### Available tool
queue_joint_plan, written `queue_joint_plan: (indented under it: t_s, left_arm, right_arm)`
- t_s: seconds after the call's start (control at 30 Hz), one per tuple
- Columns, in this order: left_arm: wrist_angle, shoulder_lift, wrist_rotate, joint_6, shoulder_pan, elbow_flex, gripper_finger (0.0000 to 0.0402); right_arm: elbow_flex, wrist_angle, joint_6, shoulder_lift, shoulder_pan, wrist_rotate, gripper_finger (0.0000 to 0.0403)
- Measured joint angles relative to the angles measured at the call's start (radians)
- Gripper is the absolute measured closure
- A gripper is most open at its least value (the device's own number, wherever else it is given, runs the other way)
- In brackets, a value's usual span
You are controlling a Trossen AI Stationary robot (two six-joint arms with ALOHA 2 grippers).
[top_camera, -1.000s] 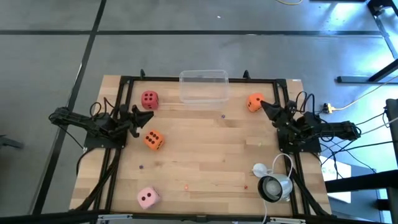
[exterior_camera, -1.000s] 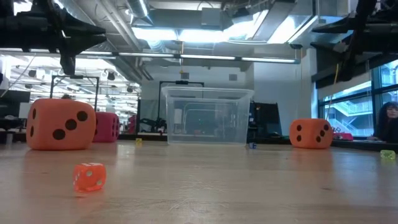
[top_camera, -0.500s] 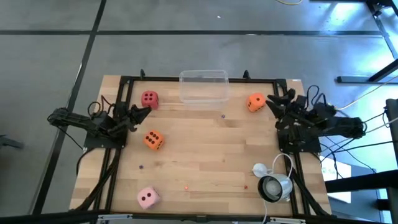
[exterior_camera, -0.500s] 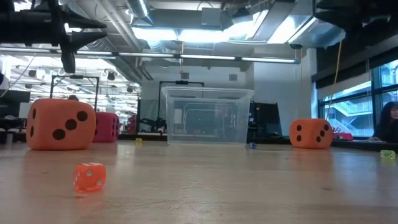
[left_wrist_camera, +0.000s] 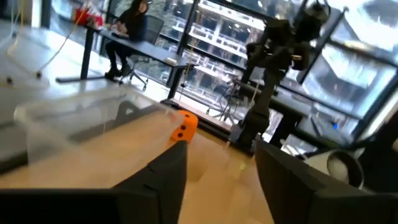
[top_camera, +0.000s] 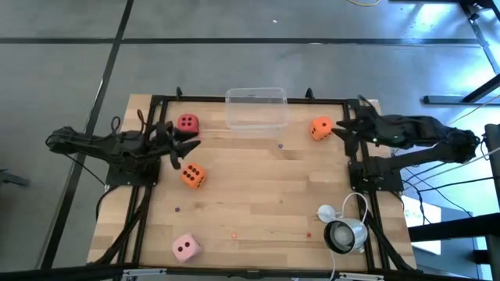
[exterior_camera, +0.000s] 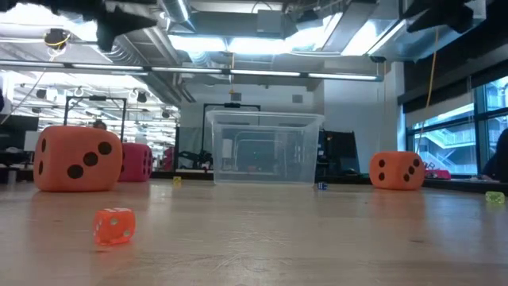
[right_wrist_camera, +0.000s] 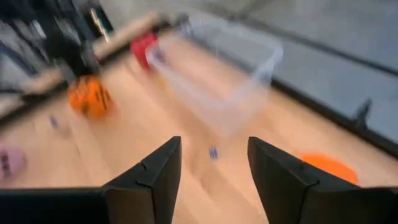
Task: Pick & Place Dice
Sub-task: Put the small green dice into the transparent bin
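Four dice rest on the wooden table, untouched. The red die (top_camera: 187, 123) sits far left, one orange die (top_camera: 193, 176) below it, the other orange die (top_camera: 320, 128) far right, and the pale pink die (top_camera: 186, 248) near the front edge. My left gripper (top_camera: 183, 144) hovers open between the red die and the left orange die. In its wrist view the left gripper (left_wrist_camera: 221, 149) faces the far orange die (left_wrist_camera: 185, 127). My right gripper (top_camera: 337, 129) hangs open just right of the right orange die. The right gripper (right_wrist_camera: 211, 143) looks across the table.
A clear plastic box (top_camera: 256, 107) stands at the far edge, between the red die and the right orange die. A round metal object with a white cable (top_camera: 344, 234) lies at the near right. A tiny orange die (exterior_camera: 114, 226) and small bits dot the table. Black frame rails run along both sides.
Both arms have risen; in the low view they have moved up almost out of the picture. The right arm has stretched out along the far right, and its gripper stays beside the orange die. The dice have not moved.
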State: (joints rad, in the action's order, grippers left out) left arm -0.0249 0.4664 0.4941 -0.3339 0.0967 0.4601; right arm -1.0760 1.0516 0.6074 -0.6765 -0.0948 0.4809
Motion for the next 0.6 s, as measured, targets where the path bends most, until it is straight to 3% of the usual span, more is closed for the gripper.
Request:
queue_joint_plan:
  t_s: [0.27,0.4,0.6]
  left_arm:
    - [0.089,0.05,-0.003,0.067,-0.001,0.094,0.0155]
    - [0.115,0.039,-0.003,0.069,-0.001,0.095,0.0146]
    - [0.253,0.023,-0.034,0.068,-0.001,0.095,0.0148]
  right_arm:
    - [-0.048,0.146,0.006,-0.174,0.0,-0.254,0.0193]
    - [-0.018,0.158,0.022,-0.26,0.0,-0.265,0.0177]
    - [0.012,0.241,0.275,-0.372,-0.001,-0.289,0.017]
